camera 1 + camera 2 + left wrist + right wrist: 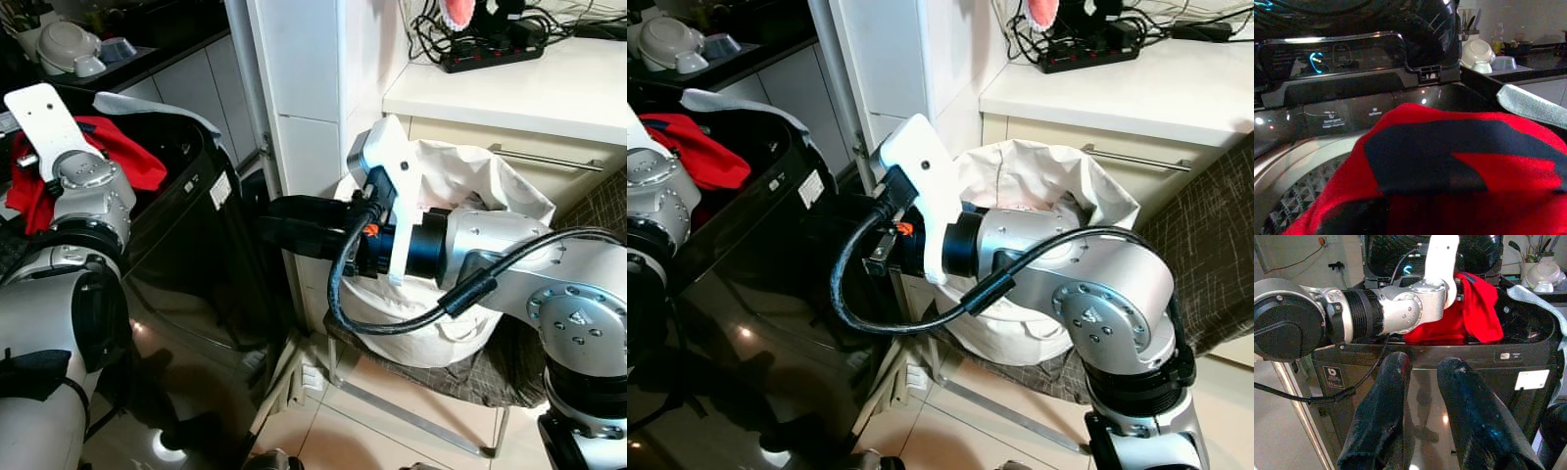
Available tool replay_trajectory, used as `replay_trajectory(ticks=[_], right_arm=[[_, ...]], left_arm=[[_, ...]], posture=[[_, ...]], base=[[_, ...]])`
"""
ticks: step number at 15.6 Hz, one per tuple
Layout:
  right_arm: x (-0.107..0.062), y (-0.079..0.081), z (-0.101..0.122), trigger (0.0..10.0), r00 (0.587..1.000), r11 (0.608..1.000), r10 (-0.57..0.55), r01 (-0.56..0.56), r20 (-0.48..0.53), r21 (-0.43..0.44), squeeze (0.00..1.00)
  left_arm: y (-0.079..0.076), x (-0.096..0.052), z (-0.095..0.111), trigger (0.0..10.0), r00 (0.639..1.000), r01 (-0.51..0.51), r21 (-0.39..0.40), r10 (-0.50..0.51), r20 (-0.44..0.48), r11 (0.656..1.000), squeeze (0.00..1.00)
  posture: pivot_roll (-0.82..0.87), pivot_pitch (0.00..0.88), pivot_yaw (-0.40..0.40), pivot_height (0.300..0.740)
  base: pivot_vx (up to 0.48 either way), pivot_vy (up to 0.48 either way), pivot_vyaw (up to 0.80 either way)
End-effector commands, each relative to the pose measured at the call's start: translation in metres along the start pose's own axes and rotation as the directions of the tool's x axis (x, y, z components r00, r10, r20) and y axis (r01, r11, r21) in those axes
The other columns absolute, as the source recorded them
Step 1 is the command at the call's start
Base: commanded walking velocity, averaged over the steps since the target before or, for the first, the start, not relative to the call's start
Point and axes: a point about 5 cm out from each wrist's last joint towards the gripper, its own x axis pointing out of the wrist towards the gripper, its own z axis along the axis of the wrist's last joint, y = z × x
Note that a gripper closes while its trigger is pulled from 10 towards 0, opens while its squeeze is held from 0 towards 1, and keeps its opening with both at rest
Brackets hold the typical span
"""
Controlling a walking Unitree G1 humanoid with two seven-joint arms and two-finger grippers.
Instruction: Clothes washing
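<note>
The left claw (pixel 1462 289) grips a red cloth garment (pixel 1474 308) over the open drum of the glossy black top-loading washing machine (pixel 196 255). The right claw (pixel 1425 416), fingers slightly parted and empty, hovers beside the machine's front, near the white fabric laundry bag (pixel 470 196).
</note>
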Motion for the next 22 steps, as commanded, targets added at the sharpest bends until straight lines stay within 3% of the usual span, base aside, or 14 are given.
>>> replay_trajectory(ticks=[1, 13, 16, 17, 20, 22], right_arm=[[0.0, 0.003, 0.0, 10.0, 1.0, 1.0, 0.019, -0.019, 0.006, -0.01, 0.0], [-0.001, 0.002, 0.0, 10.0, 1.0, 1.0, 0.019, -0.019, 0.007, -0.017, 0.0], [-0.001, 0.001, 0.0, 10.0, 1.0, 1.0, 0.009, -0.009, 0.001, -0.023, 0.0], [-0.001, 0.0, 0.0, 10.0, 1.0, 1.0, 0.003, -0.003, -0.001, -0.026, 0.0], [-0.002, -0.001, 0.002, 10.0, 1.0, 0.999, -0.008, 0.008, 0.001, -0.032, 0.0], [-0.004, -0.002, 0.002, 10.0, 1.0, 0.999, -0.01, 0.009, -0.005, -0.036, 0.0]], left_arm=[[0.003, 0.001, -0.003, 10.0, 1.0, 0.002, -0.01, -0.002, -0.014, 1.0, 1.0], [0.002, 0.0, -0.006, 10.0, 0.999, 0.016, -0.024, -0.017, -0.029, 1.0, 1.0], [0.0, -0.001, -0.016, 10.0, 0.995, 0.044, 0.042, -0.04, -0.092, 0.998, 1.0], [-0.009, -0.007, -0.028, 10.0, 0.982, 0.123, 0.069, -0.111, -0.155, 0.99, 0.0], [-0.018, -0.013, -0.036, 10.0, 0.969, 0.188, 0.035, -0.18, -0.172, 0.981, 0.0], [-0.016, -0.013, -0.04, 10.0, 0.966, 0.188, 0.031, -0.179, -0.187, 0.982, 0.0]], posture=[[-0.12, 0.0, 0.144, 0.74], [-0.12, 0.0, 0.148, 0.74], [-0.12, 0.0, 0.148, 0.74], [-0.12, 0.0, 0.154, 0.74], [-0.12, 0.0, 0.15, 0.74], [-0.11, 0.0, 0.142, 0.74]], base=[[0.0, 0.0, 0.0], [0.0, 0.0, 0.0], [0.0, 0.0, 0.0], [0.0, 0.0, 0.0], [0.0, 0.0, 0.0], [0.0, 0.0, 0.0]])
